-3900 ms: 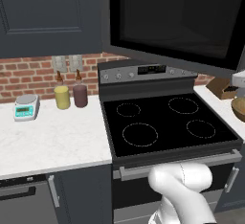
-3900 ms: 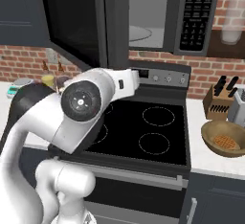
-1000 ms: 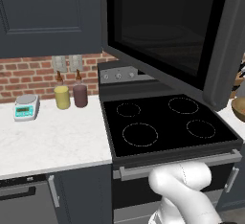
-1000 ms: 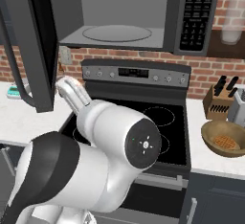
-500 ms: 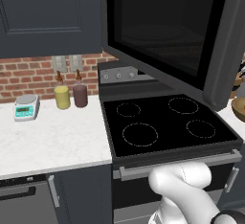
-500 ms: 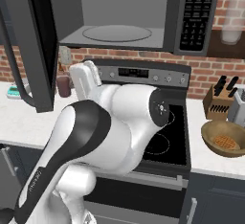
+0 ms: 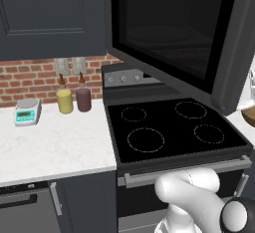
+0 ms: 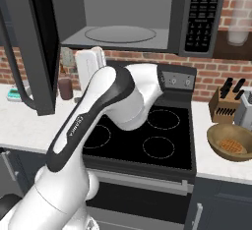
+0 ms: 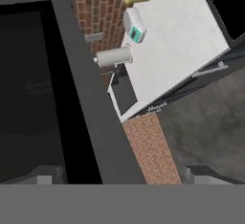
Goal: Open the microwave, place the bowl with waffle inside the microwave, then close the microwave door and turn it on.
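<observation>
The microwave hangs open above the stove, showing its pale cavity and round glass plate, with the button panel on the right. The microwave door stands swung far out to the left; its black glass faces the left base view. My white hand is raised just right of the door's free edge. In the hand view my gripper is open, its fingertips wide apart, and the door's grey frame runs between them. The tan bowl with the waffle sits on the right counter.
A black stove top lies under the microwave. A knife block stands behind the bowl. On the left counter are a small scale, a yellow bottle and a dark red bottle.
The door has swung from partly open to wide open since the earliest frames. Over the last second my arm has swung round, raising the hand beside the door's edge.
</observation>
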Tool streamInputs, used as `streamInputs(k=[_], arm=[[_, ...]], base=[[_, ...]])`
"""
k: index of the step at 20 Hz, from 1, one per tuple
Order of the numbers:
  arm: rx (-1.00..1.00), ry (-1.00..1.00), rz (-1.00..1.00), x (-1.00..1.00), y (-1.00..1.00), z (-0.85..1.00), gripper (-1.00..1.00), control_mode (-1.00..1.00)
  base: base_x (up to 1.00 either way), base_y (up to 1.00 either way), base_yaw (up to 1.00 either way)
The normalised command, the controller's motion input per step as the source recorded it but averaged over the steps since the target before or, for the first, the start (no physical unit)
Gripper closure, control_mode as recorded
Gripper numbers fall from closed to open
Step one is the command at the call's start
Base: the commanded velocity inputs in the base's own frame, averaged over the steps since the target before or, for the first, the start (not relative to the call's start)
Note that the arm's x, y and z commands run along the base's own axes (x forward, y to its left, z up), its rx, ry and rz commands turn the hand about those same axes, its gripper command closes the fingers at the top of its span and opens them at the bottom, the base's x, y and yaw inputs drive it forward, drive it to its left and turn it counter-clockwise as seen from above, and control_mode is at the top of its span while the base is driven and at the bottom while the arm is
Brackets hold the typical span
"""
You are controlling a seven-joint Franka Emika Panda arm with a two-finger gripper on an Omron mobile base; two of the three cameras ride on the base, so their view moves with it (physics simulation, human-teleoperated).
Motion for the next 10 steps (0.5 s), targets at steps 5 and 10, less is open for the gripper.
streamInputs(k=[5,10], arm=[[0.10,0.02,0.33,0.12,0.61,0.00,-1.00,-1.00],[0.02,-0.01,0.34,-0.42,0.93,0.00,-1.00,-1.00]], base=[[0.00,0.00,0.00],[0.00,0.00,0.00]])
